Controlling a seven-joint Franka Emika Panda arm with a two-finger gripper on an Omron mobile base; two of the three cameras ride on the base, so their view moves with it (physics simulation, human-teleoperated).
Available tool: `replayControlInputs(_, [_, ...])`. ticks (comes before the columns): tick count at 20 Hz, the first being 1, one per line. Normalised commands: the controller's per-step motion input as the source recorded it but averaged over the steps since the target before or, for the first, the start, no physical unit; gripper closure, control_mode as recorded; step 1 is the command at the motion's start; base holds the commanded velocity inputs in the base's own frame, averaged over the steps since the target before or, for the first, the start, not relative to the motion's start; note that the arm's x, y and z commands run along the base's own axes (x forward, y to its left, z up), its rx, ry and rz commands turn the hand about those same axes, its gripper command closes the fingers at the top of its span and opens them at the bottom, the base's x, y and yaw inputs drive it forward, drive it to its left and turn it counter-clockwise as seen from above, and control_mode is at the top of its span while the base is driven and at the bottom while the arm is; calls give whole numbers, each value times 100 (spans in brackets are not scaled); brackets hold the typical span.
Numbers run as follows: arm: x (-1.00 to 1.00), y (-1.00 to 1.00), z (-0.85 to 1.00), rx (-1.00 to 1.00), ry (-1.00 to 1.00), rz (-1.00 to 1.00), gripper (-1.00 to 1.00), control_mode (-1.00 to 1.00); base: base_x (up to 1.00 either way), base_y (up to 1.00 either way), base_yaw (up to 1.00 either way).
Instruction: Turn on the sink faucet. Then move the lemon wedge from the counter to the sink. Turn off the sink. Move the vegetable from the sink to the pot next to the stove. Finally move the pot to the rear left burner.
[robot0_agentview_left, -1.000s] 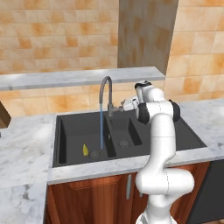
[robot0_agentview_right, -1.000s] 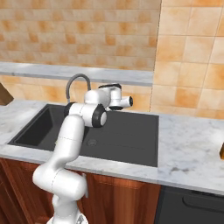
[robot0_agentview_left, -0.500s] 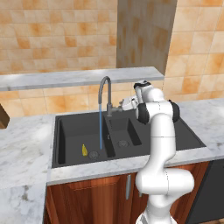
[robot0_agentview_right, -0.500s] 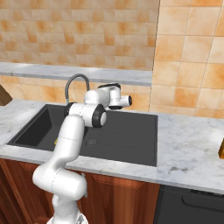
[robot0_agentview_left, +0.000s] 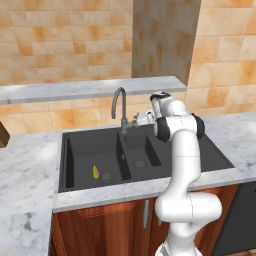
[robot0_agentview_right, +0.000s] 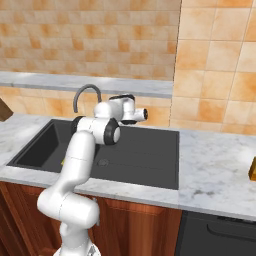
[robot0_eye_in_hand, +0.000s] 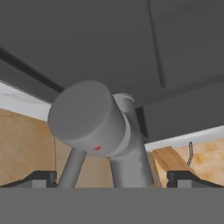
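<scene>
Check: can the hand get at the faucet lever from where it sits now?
Probably yes. The hand is open, its fingers either side of the faucet lever close ahead, nothing between them. The lemon wedge lies well clear in the sink.

One faucet (robot0_agentview_left: 120, 107), one two-basin sink (robot0_agentview_left: 150, 165), one lemon wedge (robot0_agentview_left: 95, 171).

lemon wedge (robot0_agentview_left: 95, 171) in left basin of sink (robot0_agentview_left: 215, 153), faucet (robot0_agentview_left: 120, 107) behind

Lemon wedge (robot0_agentview_left: 95, 171) tiny; sink (robot0_agentview_right: 145, 165) partly behind arm.
</scene>
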Motion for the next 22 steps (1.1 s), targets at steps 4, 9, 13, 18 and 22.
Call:
replayControlInputs(4, [0, -9, 0, 0, -1, 0, -100, -100, 0, 0, 0])
replayControlInputs(9, [0, -41, -2, 0, -1, 0, -100, -100, 0, 0, 0])
replayControlInputs(13, [0, -52, -2, 0, -2, 0, -100, -100, 0, 0, 0])
replayControlInputs(18, [-13, -43, 0, 0, -4, 0, -100, -100, 0, 0, 0])
replayControlInputs(22, [-69, -6, 1, 0, -12, 0, -100, -100, 0, 0, 0])
